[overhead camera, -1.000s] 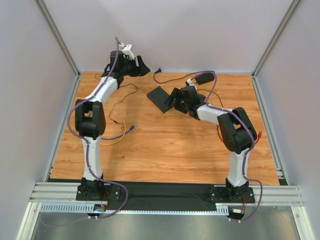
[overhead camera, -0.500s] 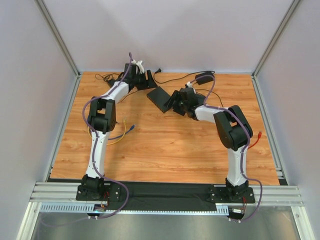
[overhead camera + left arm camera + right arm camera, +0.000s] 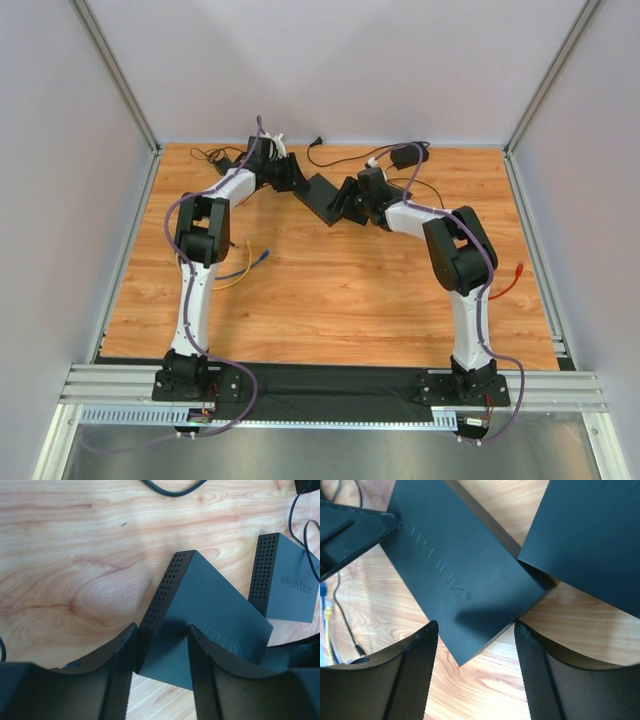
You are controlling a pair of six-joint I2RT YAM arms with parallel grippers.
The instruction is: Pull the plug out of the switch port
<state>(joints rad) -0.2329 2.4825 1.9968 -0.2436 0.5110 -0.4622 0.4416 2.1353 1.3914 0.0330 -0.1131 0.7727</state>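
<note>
Apparent bracing step: close the left claw (image 3: 162, 628), grip not determinable, and the right claw (image 3: 475, 624), parted, onto the switch (image 3: 205, 605) corners lying between their fingers, then locate the plug, unseen from either claw, before pulling.

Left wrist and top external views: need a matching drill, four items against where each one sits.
Items:
1. TP-LINK switch
2. MERCURY switch
3. red cable
4. yellow cable

Places:
a. right side of the table
b. one end between the fingers of the left gripper
c. left side of the table
d. to the right of the other switch in the left wrist view

Pairs: 1-b, 2-d, 3-a, 4-c
</note>
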